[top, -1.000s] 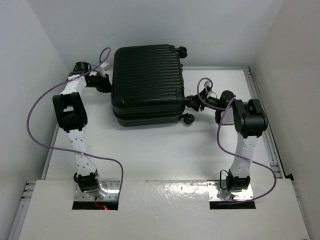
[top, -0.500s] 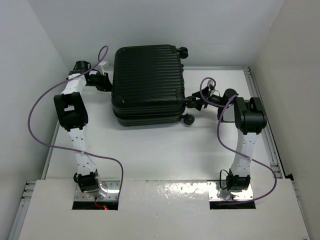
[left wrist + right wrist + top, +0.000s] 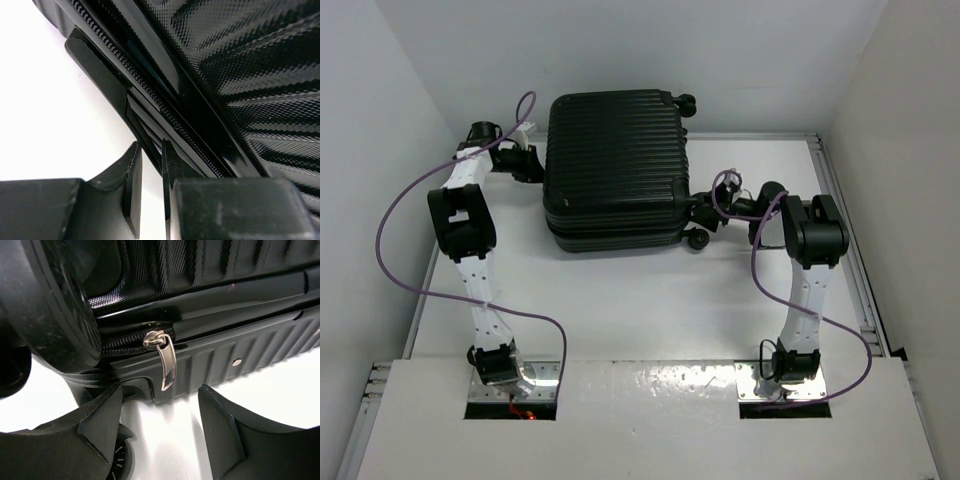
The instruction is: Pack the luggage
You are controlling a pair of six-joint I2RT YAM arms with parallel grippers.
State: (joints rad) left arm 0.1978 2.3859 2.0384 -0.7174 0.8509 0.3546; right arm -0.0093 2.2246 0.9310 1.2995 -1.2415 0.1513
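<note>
luggage (image 3: 240, 75) cropped by left wrist view, near wheel (image 3: 45, 305) blurred, cut off at right wrist view's left edge

I watch from above and behind the arm bases, looking down over the whole table (image 3: 620, 300) and the luggage (image 3: 615, 165). My left wrist camera sits hard against the luggage's left side, along its zipper seam (image 3: 145, 92). My right wrist camera looks closely at the near right corner, at a wheel (image 3: 50, 315) and the zipper pull (image 3: 167, 362). All three views share the luggage.
</note>
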